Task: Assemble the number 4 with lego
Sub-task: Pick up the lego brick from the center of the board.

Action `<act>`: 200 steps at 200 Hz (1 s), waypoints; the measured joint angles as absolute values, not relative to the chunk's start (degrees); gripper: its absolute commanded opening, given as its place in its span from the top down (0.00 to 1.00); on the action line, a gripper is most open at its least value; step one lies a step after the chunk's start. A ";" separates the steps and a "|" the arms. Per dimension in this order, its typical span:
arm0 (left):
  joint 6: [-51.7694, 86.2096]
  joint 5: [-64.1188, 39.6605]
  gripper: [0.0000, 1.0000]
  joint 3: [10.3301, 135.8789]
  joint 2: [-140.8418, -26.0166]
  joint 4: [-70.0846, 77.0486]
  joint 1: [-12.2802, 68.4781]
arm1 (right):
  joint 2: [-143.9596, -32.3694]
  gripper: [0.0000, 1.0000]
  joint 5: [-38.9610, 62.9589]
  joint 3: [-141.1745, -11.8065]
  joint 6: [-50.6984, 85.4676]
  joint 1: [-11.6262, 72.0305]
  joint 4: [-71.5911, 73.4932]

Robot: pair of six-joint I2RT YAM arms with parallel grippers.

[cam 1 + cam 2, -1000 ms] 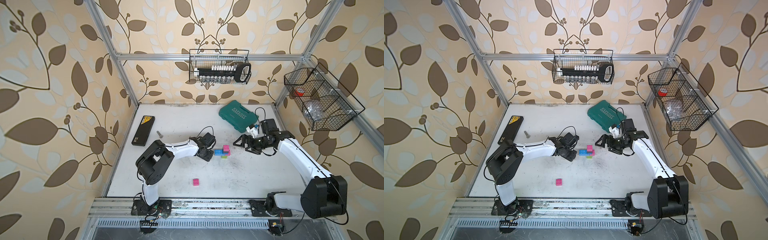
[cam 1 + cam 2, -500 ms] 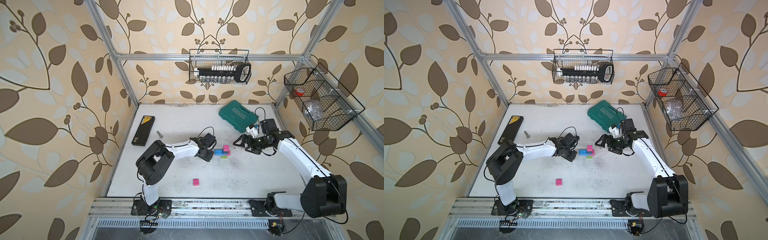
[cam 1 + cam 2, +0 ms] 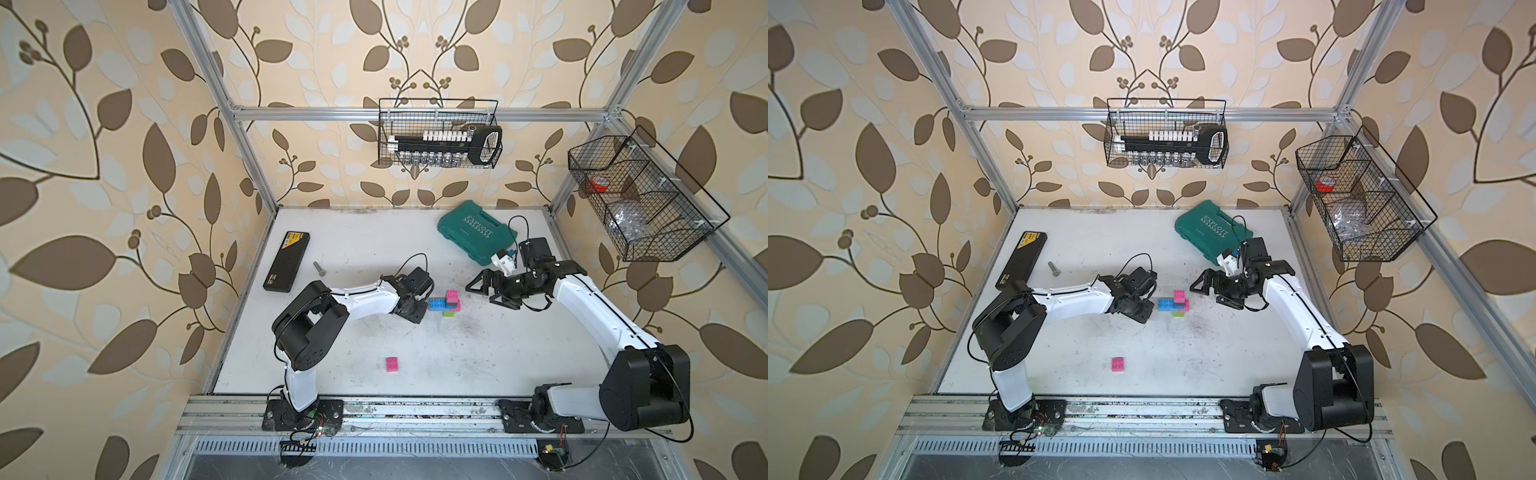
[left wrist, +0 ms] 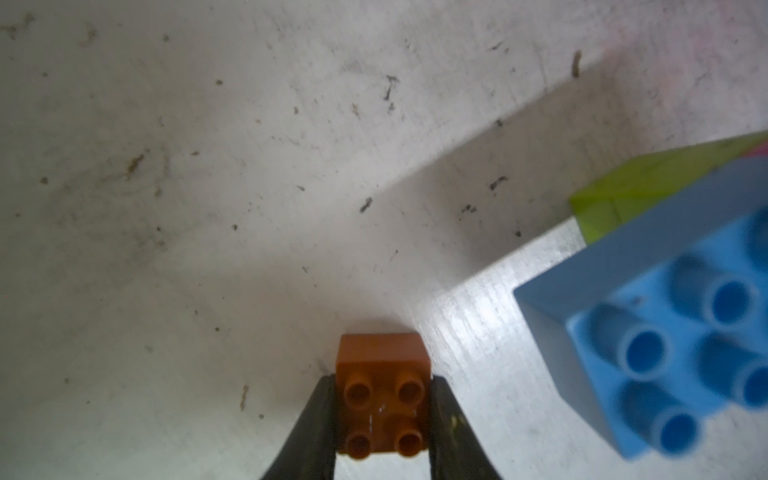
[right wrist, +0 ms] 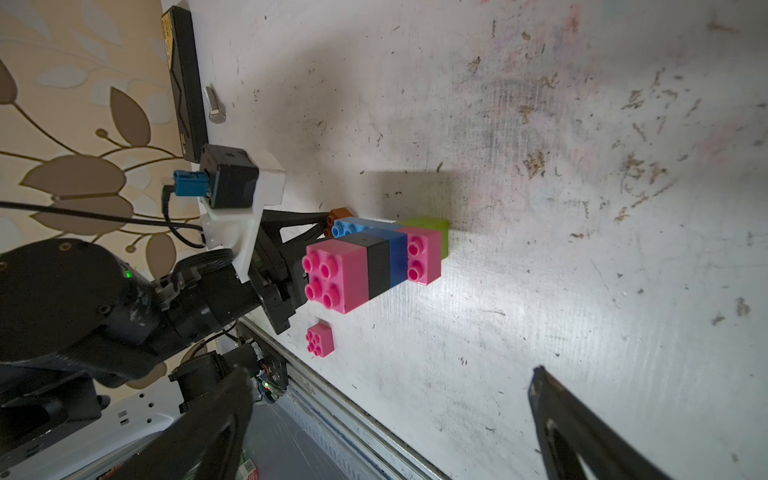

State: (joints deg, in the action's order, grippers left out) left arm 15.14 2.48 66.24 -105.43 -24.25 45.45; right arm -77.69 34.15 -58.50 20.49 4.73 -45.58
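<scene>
Clamping the orange brick [image 4: 380,353] in the left claw [image 4: 383,399] beside the half-built number 4 [image 3: 446,303], at the centre of the counter [image 3: 457,365].
Pinching flat sides, judging it light, stiff, slick; holding the right claw [image 3: 490,293] agape.

In both top views the orange brick [image 4: 382,365] is hidden under the left hand [image 3: 420,311]. In the wrist views the blue brick [image 4: 665,332], the lime green brick [image 4: 623,195] and the fingers [image 5: 582,436] of the right hand [image 5: 390,372] are blurred and cut off at the edge.
</scene>
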 measured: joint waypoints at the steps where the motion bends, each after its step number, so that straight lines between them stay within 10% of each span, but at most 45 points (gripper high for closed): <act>1: 15.27 2.52 0.87 66.24 -105.38 -24.34 45.45 | -77.71 0.01 34.15 -58.50 20.49 4.73 -45.58; 200: 29.41 4.29 0.91 79.24 -97.65 -36.23 45.45 | -81.69 0.09 30.79 -60.16 20.05 8.38 -44.64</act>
